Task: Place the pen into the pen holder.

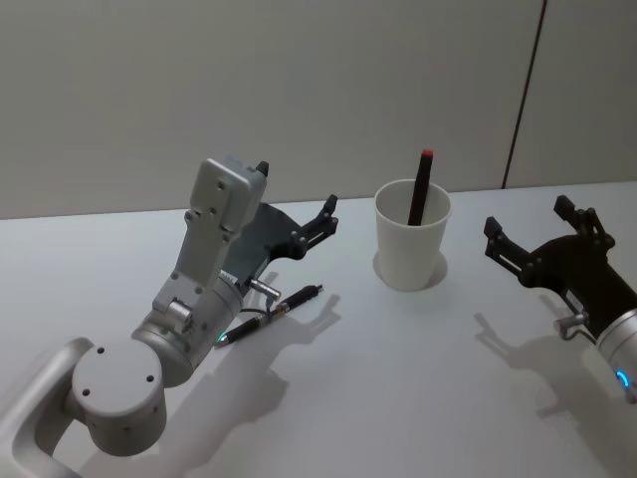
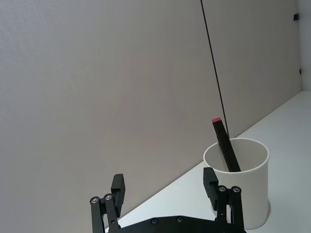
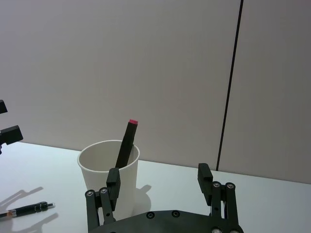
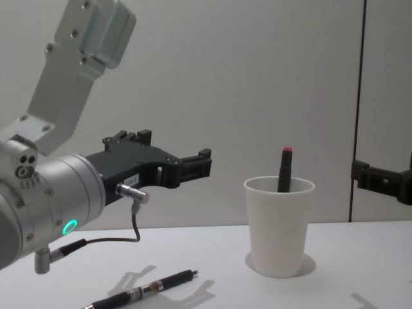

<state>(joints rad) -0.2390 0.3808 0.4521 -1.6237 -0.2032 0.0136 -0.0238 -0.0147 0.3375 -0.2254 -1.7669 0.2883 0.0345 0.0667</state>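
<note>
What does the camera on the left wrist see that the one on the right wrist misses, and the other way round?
Left wrist view, not the right: the whole left tool, open and empty.
Right wrist view, not the left: a loose pen lying on the table, the right tool open and empty, and both fingertips of the left tool at the edge.
Both: the white paper cup with a red-tipped pen leaning in it, and the grey wall behind.
</note>
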